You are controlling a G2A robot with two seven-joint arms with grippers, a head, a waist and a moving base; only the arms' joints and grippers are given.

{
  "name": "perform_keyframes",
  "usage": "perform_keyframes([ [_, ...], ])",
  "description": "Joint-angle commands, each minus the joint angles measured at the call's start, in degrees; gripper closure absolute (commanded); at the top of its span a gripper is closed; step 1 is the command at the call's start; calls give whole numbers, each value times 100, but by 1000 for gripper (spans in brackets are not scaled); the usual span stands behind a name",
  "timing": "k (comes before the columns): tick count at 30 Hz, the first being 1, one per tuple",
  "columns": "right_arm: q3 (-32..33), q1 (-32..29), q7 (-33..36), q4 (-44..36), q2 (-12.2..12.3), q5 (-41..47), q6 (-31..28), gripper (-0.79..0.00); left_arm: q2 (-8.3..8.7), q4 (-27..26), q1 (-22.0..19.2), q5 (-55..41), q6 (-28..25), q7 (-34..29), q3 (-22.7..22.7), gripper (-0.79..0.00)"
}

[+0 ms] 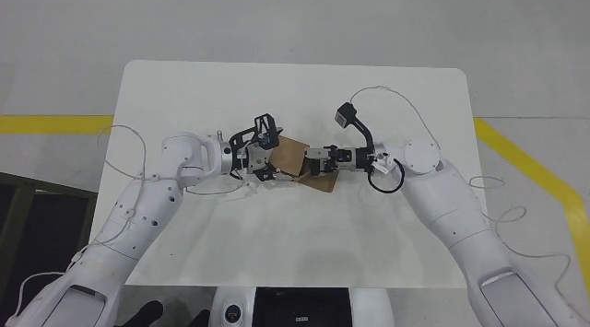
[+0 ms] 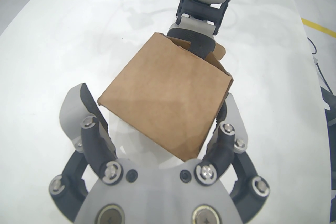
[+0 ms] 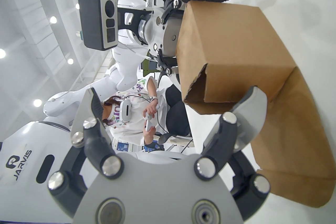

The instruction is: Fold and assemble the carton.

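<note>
Left gripper (image 2: 157, 93) is wide open around the brown carton (image 1: 293, 155), at the middle of the white table (image 1: 387, 235). Right gripper (image 3: 173, 96) is spread wide, with one finger (image 3: 249, 107) tucked into the carton's open end beside a loose flap (image 3: 296, 143).

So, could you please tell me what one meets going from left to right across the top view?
Left gripper → carton → right gripper
</note>
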Motion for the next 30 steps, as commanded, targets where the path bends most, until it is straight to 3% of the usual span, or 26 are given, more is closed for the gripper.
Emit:
perform_keyframes([
  [1,5,-83,-133,-85,1,-10,14,-785,1,-22,18,44,19,32,2,-785],
  [18,-74,-327,-1321,-190,-125,-30,-237,-785,6,-44,72,27,102,0,-47,-785],
  [30,-132,-335,-1490,-139,-206,12,-325,-785,2,-66,104,-82,200,-143,-61,-785],
])
